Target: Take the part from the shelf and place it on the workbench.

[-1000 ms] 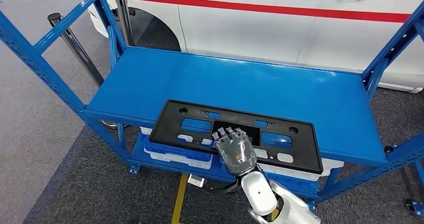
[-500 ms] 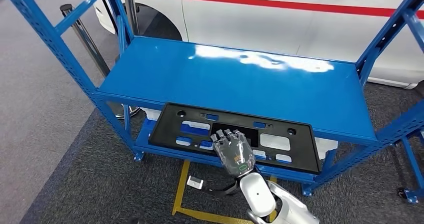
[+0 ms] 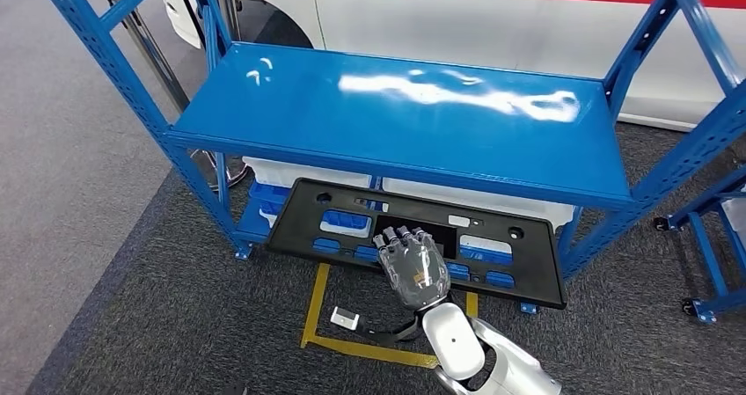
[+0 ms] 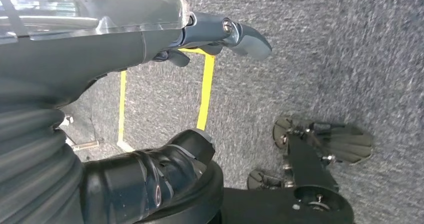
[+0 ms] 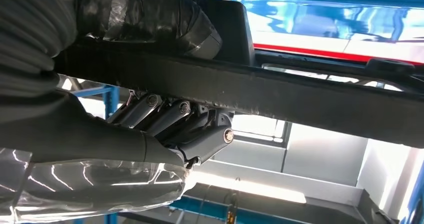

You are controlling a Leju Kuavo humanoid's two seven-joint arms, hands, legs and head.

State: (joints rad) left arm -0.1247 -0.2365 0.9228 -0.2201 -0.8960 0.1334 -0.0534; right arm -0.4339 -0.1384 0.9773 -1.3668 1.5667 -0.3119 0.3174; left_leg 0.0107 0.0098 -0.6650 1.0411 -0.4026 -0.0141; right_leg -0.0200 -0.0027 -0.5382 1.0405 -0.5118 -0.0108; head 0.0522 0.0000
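The part is a long flat black plastic frame (image 3: 303, 223) with several cutouts. It hangs level in the air in front of the blue shelf (image 3: 396, 122), off the shelf's board and over the floor. My right hand (image 3: 413, 267) grips the middle of its near edge with the fingers on top and the thumb beneath. In the right wrist view the fingers (image 5: 165, 112) lie on one side of the part's black bar (image 5: 300, 94) and the thumb (image 5: 195, 29) on the other. My left hand (image 4: 150, 59) hangs over the grey carpet with its fingers apart and holds nothing.
The shelf's blue uprights (image 3: 114, 52) stand at both ends, with white bins (image 3: 299, 173) on the lower level. A white car (image 3: 440, 17) is behind. Yellow floor tape (image 3: 312, 316) lies on the carpet, and a small white object (image 3: 343, 318) is fixed to my right arm by a black bracket. Another blue frame (image 3: 713, 263) stands at right.
The whole view has drawn back from the shelf, so the camera moved. The part, still in my right hand, hangs in front of the shelf as before.
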